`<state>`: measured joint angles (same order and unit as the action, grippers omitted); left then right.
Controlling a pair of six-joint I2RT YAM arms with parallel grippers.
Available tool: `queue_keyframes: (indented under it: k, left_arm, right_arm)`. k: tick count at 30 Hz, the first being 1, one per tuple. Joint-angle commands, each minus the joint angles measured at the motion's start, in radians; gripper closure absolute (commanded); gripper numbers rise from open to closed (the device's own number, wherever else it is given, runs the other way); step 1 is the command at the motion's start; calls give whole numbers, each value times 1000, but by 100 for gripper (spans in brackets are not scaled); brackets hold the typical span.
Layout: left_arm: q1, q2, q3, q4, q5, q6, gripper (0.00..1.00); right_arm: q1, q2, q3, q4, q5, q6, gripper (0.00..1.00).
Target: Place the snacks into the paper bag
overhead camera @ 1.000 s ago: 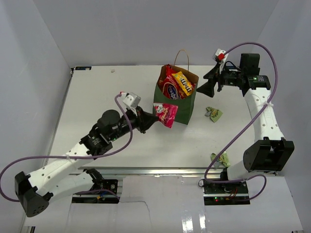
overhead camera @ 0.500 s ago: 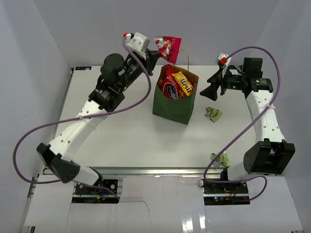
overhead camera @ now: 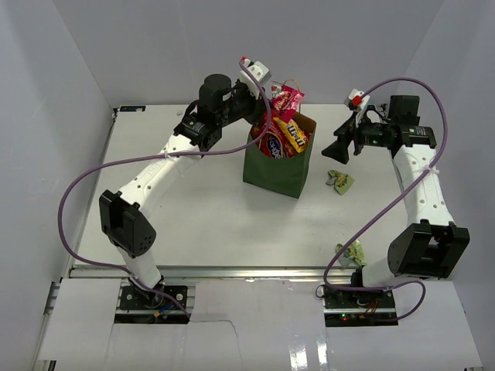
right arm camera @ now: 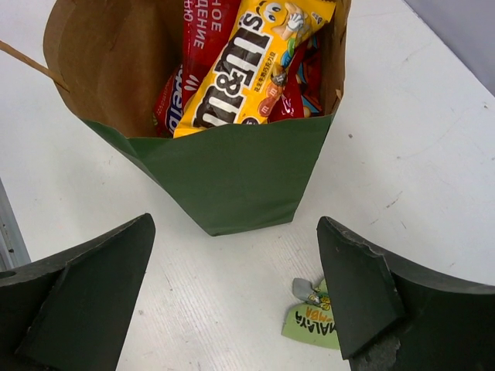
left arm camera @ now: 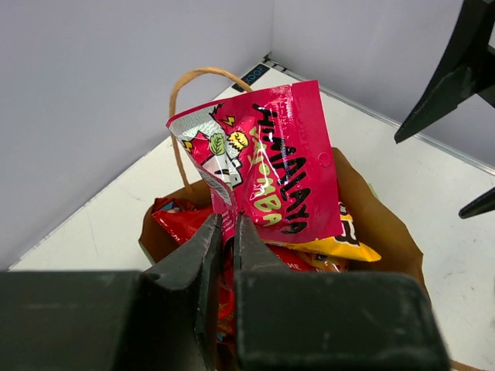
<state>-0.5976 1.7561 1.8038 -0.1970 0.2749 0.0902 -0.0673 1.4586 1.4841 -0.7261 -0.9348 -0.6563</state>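
The dark green paper bag (overhead camera: 278, 171) stands upright mid-table, brown inside (left arm camera: 380, 224). In it sit a red chip bag (overhead camera: 270, 140) and a yellow candy pack (overhead camera: 293, 132). My left gripper (overhead camera: 272, 105) is shut on the lower corner of a pink packet (left arm camera: 263, 166), which hangs just above the bag's open mouth (overhead camera: 287, 100). Two light-green wrappers (overhead camera: 340, 181) (overhead camera: 352, 252) lie on the table right of the bag. My right gripper (overhead camera: 340, 147) hovers open to the right of the bag, nothing between its fingers; the nearer wrapper (right arm camera: 309, 321) lies under its right finger.
The bag's thin loop handle (left arm camera: 201, 77) rises behind the pink packet. White enclosure walls (overhead camera: 62, 93) close in the table on the left, back and right. The right arm's purple cable (overhead camera: 402, 81) arcs above its wrist.
The left arm swung up from the table left of the bag, carrying the pink packet high and then down over the bag's mouth. The right arm barely moved.
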Motion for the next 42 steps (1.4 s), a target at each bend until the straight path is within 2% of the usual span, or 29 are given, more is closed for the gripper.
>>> queue_keyframes:
  k: [1,9,12,19,23,27,30,32,33,35,36,37,38,39,42]
  left_arm:
    - [4,-46,-21,2,67,26,100]
    - [4,-9,-8,-33,109,14,98]
    - [4,-3,8,-44,122,5,90]
    - [4,25,46,-51,162,-44,52]
    - [4,22,71,-50,144,-58,34]
    - [4,-7,117,-48,83,-64,26]
    - [4,-85,118,-39,-17,-64,20]
    - [4,-156,57,-12,-99,-70,15]
    - [4,-247,19,7,-124,-75,11]
    - [4,-357,-139,72,-196,-95,7]
    - [4,-474,-200,94,-222,-124,4]
    - [4,-533,-324,111,-247,-142,2]
    - [5,-591,-387,129,-264,-185,2]
    - [5,-701,-450,133,-325,-210,2]
    - [5,-889,-676,101,-383,-341,2]
  right_arm:
    - [-8,-17,2,-30,7,-39,9]
    - [-11,-9,18,-78,16,-105,9]
    - [-11,-7,24,-85,19,-120,8]
    - [-11,5,45,-91,24,-137,8]
    - [-11,11,62,-108,28,-169,8]
    - [-9,35,96,-179,37,-241,7]
    - [-9,80,114,-207,128,-258,7]
    - [-9,124,102,-202,194,-261,6]
    - [-9,141,97,-196,265,-256,7]
    - [-9,195,76,-182,341,-249,7]
    - [-9,230,70,-158,403,-241,6]
    - [-9,246,65,-145,430,-238,7]
    - [-8,258,41,-124,488,-226,6]
    - [-3,278,22,-33,531,-163,6]
    - [9,333,16,10,608,-174,6]
